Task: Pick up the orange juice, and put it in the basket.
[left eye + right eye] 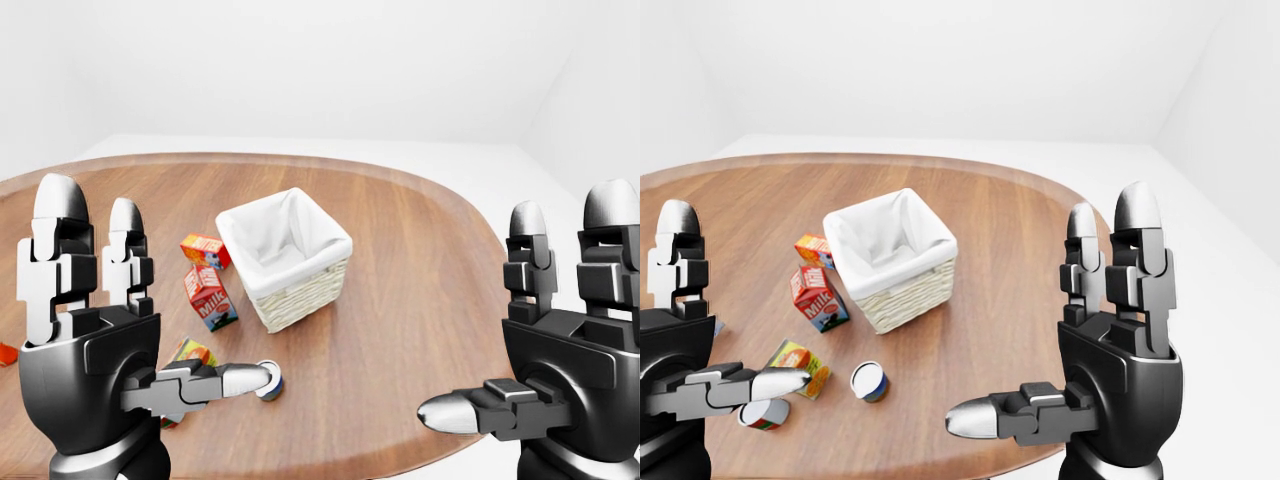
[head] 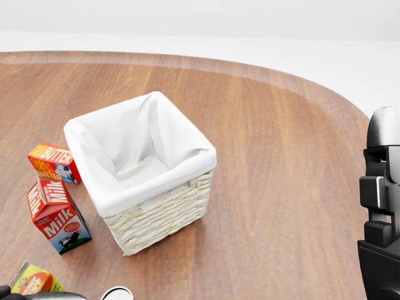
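Note:
The orange juice carton [image 1: 797, 362] stands on the wooden table [image 2: 287, 187] at the lower left of the right-eye view, below the milk carton. In the head view only its top [image 2: 32, 280] shows, at the bottom left corner. The white-lined wicker basket [image 2: 140, 164] sits up and to the right of it, empty. My left hand [image 1: 125, 320] is raised at the left of the left-eye view, fingers up and open, and its thumb partly hides the juice there. My right hand [image 1: 1070, 330] is raised at the right, open and holding nothing.
A red milk carton [image 2: 56, 215] and an orange butter box [image 2: 53, 162] stand left of the basket. A white-topped can [image 1: 869, 380] is right of the juice, and a red can [image 1: 765, 413] is below it. The table's rounded edge runs near my right hand.

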You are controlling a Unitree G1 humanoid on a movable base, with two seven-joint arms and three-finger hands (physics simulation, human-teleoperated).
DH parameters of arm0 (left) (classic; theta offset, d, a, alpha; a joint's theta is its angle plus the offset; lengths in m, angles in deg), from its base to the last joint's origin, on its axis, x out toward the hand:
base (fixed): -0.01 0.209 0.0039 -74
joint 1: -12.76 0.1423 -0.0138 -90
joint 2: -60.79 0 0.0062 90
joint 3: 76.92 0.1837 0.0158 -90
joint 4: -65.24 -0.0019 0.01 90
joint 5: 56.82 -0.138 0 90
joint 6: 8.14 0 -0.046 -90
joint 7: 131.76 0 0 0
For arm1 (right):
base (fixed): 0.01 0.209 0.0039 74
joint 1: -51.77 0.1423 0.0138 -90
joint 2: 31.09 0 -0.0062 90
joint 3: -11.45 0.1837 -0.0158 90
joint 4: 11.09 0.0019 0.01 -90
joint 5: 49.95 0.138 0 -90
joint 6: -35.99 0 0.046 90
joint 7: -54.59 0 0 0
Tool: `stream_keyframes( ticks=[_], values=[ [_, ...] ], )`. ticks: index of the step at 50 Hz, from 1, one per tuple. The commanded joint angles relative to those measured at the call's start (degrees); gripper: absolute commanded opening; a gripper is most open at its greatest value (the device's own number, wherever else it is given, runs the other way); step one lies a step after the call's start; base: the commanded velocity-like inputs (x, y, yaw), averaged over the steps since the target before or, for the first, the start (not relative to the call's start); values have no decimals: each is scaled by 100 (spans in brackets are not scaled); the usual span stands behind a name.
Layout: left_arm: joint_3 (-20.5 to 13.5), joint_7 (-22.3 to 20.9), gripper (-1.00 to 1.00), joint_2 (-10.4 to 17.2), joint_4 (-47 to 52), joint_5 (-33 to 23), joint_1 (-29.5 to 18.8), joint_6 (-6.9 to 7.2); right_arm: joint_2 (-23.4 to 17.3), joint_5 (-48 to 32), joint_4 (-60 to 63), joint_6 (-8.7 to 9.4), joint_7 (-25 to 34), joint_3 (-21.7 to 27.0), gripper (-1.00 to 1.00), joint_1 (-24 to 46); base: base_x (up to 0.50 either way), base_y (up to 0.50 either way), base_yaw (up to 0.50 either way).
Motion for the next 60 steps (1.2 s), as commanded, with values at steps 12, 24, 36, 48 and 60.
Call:
stream_keyframes(
  ticks=[12, 24, 36, 48, 60],
  values=[
    [-4, 15, 100, 21, 3, 18, 31, 0, 19, -8, 3, 0, 16, -24, 100, 1, 47, -34, 0],
    [22, -5, 100, 5, 3, -12, 41, 0, 32, -233, 3, 65, 103, -85, 100, 92, 20, -12, 0],
    [62, 24, 100, 38, 3, -20, 64, 0, 69, -53, 3, 15, 68, 45, 100, 29, 22, -46, 0],
    [47, -11, 100, 10, 3, -41, 36, 0, 120, -95, 3, 42, 101, 25, 100, 76, 30, -44, 0],
    [70, 27, 100, 62, 3, -16, 42, 0, 136, -367, 3, 172, 11, -21, 100, 141, 18, -11, 0]
  ],
)
